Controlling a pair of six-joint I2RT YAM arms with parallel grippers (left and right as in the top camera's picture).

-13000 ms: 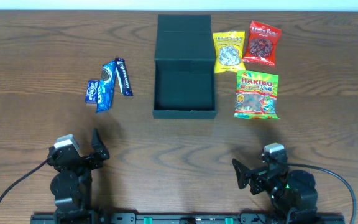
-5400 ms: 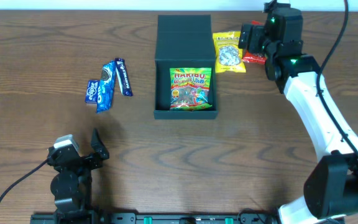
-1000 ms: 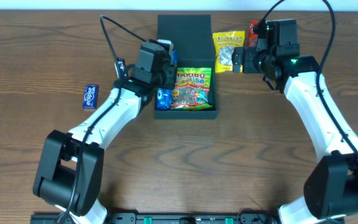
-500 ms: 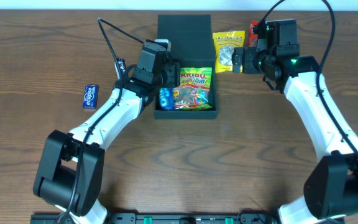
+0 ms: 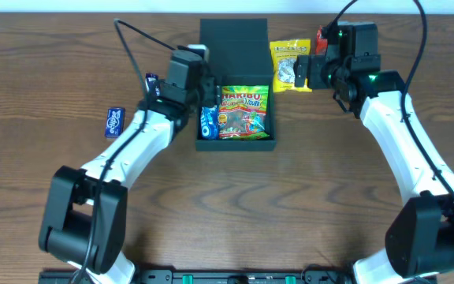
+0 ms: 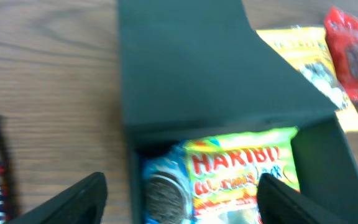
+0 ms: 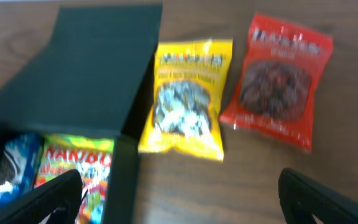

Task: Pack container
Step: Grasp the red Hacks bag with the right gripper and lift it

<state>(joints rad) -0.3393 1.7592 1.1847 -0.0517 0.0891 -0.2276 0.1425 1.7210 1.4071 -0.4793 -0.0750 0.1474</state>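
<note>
The dark teal container (image 5: 235, 144) stands open at the table's middle back, its lid (image 5: 233, 41) folded back. Inside lie a Haribo bag (image 5: 245, 114) and a blue Oreo packet (image 5: 208, 121) at its left wall. My left gripper (image 5: 203, 91) is open and empty, over the container's left edge; the left wrist view shows the gripper (image 6: 182, 205) above the Oreo packet (image 6: 163, 196) and Haribo bag (image 6: 241, 174). My right gripper (image 5: 306, 72) is open and empty, right of the container beside the yellow packet (image 5: 288, 67). In the right wrist view the gripper (image 7: 185, 199) has the yellow and red packets ahead of it.
A red packet (image 7: 278, 81) lies right of the yellow packet (image 7: 188, 96); overhead, my right arm hides most of it. A small blue packet (image 5: 114, 121) lies on the left of the table. A blue bar (image 5: 151, 80) shows beside my left arm.
The Oreo packet now rests in the container's left side. My left gripper has drawn back up and to the left. The right arm has hardly moved.
</note>
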